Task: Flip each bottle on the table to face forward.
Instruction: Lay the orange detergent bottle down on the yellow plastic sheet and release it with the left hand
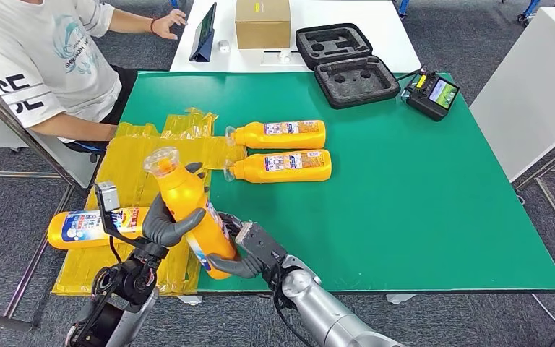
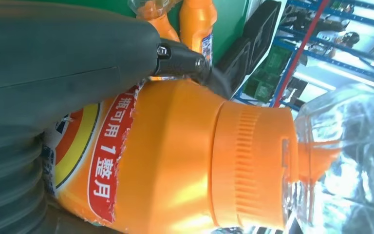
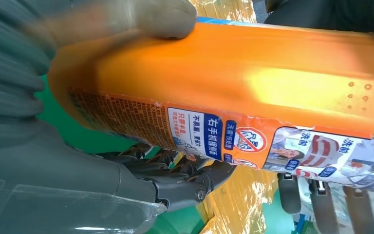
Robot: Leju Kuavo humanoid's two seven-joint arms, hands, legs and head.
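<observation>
while the green table (image 1: pixel 405 202) fills most of my head view, i see yellow plastic wrap (image 1: pixel 134 173) over its left side, two orange bottles (image 1: pixel 280 134) lying side by side on the green and a third bottle (image 1: pixel 90 225) lying on the wrap. the lifted bottle (image 1: pixel 188 217) tilts above the near edge, clear cap away from me. my left hand (image 1: pixel 165 223) curls its fingers round the middle, my right hand (image 1: pixel 249 256) cups the base.

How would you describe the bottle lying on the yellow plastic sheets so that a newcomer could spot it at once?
Start at the green table and go to the yellow plastic sheets along its left edge. The bottle lies on its side at their near left end, the one lying bottle showing a blue and white label; the two on the green face up narrow strip labels.
</observation>
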